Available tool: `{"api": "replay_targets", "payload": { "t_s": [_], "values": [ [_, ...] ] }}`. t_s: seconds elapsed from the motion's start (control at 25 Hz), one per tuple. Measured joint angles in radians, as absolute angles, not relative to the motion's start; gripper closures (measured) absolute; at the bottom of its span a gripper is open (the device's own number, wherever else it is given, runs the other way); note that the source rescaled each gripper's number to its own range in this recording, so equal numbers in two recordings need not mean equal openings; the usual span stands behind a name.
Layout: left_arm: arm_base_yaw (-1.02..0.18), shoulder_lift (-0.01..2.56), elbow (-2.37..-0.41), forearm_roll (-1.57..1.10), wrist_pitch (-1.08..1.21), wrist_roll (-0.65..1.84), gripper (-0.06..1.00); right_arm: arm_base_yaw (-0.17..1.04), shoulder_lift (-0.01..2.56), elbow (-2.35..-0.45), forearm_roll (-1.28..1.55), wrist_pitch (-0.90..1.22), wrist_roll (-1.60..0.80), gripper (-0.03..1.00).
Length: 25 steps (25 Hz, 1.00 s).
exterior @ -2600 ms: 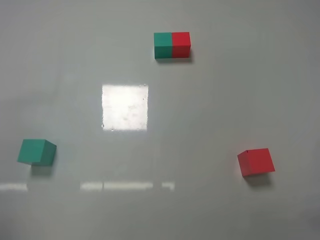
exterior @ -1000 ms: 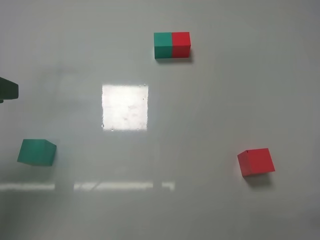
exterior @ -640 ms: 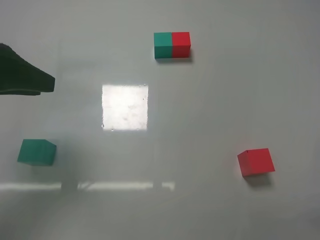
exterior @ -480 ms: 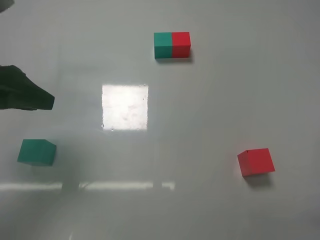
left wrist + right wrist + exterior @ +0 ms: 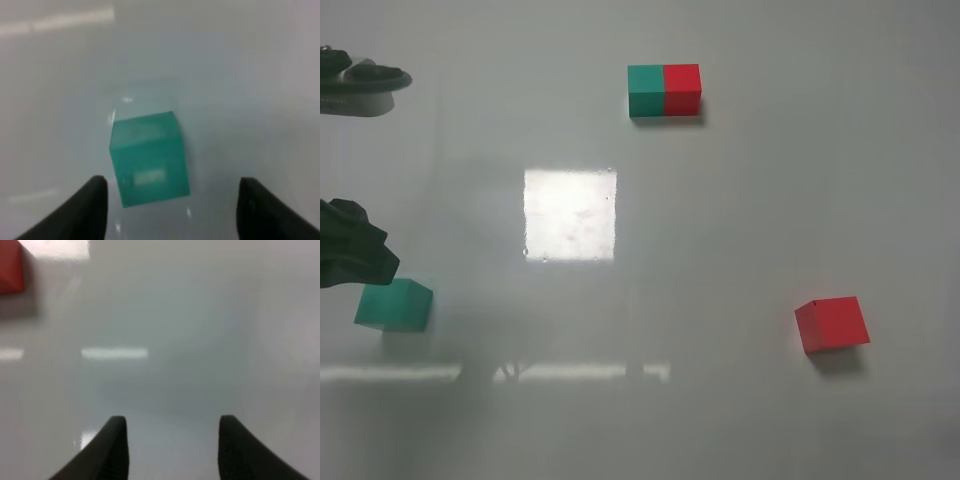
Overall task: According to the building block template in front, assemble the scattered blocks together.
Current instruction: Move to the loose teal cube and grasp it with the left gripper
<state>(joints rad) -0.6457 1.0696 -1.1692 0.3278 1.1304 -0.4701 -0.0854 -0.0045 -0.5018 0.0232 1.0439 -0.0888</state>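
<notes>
The left hand (image 5: pixel 172 184) is hovering over the grey tabletop (image 5: pixel 740 220) with its fingers (image 5: pixel 95 200) spreading wide and gripping nothing. The teal-green cube (image 5: pixel 147 157) is sitting just ahead of it, in line with the gap and untouched. The right hand (image 5: pixel 172 432) is holding its fingers slightly apart, empty, and the red cube (image 5: pixel 832 323) is lying well ahead of it and off to one side. The green-red template bar (image 5: pixel 664 90) is resting well apart from both hands.
</notes>
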Motion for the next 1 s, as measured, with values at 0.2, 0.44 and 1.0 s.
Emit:
{"api": "replay_targets", "payload": {
  "t_s": [0.2, 0.44, 1.0],
  "values": [
    [-0.650, 1.070, -1.169, 0.345, 1.173, -0.546, -0.03, -0.085, -0.004, -0.502, 0.023, 1.044, -0.089, 0.83],
    [-0.650, 1.069, -1.131, 0.376, 1.196, -0.611, -0.06, -0.085, -0.004, -0.502, 0.023, 1.044, -0.089, 0.83],
    [-0.650, 1.068, -0.993, 0.459, 0.992, -0.718, -0.06, -0.085, -0.004, -0.502, 0.023, 1.044, -0.089, 0.83]
  ]
}}
